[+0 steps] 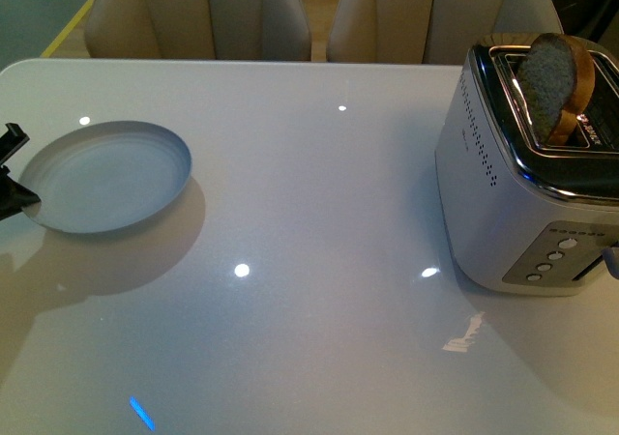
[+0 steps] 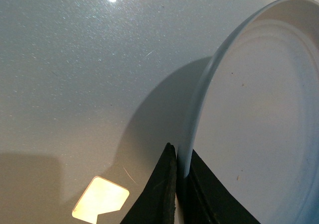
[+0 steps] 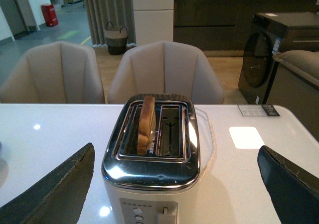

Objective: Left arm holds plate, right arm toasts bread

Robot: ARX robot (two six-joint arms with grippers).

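The left end effector [image 2: 180, 170], at the left edge of the front view [image 1: 12, 176], is clamped on the rim of the plate [image 2: 259, 109]. The plate [image 1: 106, 179] is pale blue-white, round and shallow, and its offset shadow suggests it sits just above the table [image 1: 319, 213]. It looks stiff, light and smooth, so a thin rim pinch could slip or tilt. The right end effector [image 3: 175, 149] is spread wide and holds nothing, facing the toaster [image 3: 149, 174]. The bread [image 3: 146, 122] stands in one slot at the upper right of the front view [image 1: 551, 82], its rounded brown crust sticking out. It is probably soft, light and crumbly, and best gripped gently across its flat faces at that exposed top.
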